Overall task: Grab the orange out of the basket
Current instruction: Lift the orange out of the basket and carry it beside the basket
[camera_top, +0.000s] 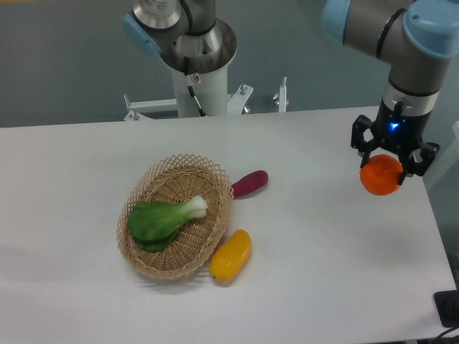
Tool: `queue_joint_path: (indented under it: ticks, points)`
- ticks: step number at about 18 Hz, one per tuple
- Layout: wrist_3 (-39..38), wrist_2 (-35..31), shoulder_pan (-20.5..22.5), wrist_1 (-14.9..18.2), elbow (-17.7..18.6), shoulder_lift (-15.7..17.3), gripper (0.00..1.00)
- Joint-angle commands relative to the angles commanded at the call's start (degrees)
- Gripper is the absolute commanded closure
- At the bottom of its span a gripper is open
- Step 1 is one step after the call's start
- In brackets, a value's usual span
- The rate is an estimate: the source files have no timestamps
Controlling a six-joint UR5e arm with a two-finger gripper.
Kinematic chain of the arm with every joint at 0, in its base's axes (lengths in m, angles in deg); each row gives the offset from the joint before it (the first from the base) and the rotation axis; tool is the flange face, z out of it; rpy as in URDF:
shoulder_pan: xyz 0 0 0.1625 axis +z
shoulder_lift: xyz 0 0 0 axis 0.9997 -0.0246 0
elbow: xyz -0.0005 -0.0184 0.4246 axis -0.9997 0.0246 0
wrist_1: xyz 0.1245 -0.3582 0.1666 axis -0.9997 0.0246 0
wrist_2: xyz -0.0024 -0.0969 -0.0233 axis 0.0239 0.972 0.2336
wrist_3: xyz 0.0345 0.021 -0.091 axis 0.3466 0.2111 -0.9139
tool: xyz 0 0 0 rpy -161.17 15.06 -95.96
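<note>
Gripper (391,161) clamps the orange (381,175), basket (176,215) well off to its side; keep your grip steady, avoid squeezing harder.

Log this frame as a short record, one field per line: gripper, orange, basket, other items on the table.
gripper: gripper at right side of the table, shut on the orange
orange: orange between the fingers, far from the basket
basket: basket left of centre, holds only a leafy green vegetable
beside basket: yellow fruit against its lower right rim; purple vegetable by its upper right rim
table: white table
</note>
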Motion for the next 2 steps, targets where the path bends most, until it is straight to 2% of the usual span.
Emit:
queue_joint_path:
  ticks: [2]
  points:
    - [-0.09, 0.09, -0.09, 0.0, 0.0, 0.0, 0.37]
